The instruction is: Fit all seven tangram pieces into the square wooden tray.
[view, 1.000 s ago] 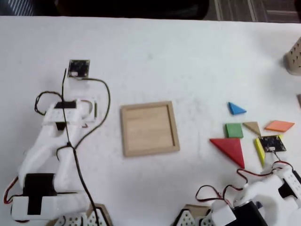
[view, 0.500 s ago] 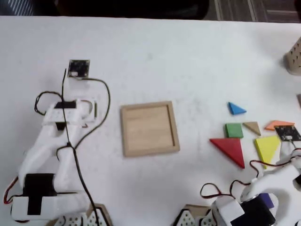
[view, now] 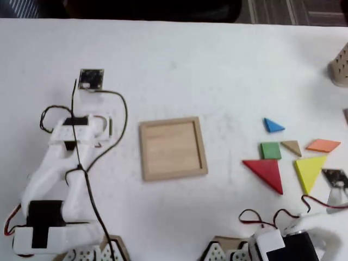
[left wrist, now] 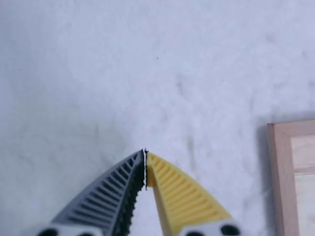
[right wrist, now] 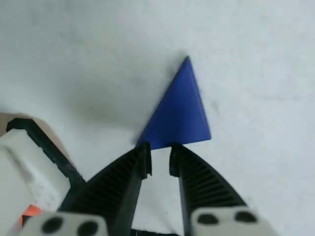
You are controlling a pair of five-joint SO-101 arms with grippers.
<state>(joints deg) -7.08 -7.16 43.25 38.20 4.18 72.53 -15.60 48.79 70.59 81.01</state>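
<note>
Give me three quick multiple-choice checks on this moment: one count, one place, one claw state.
1. How many pieces lie in the tray?
A none; B two; C seven.
2. Where is the green square?
A inside a wooden box; B on the table beside the red triangle; C held in a claw.
3. How is the left claw?
A wide open; B shut on a piece; C shut and empty.

Answers:
1 A, the tray's floor is bare wood.
2 B, the high view shows it on the table next to the red triangle, outside the tray.
3 C, its fingers meet with nothing between them.
</note>
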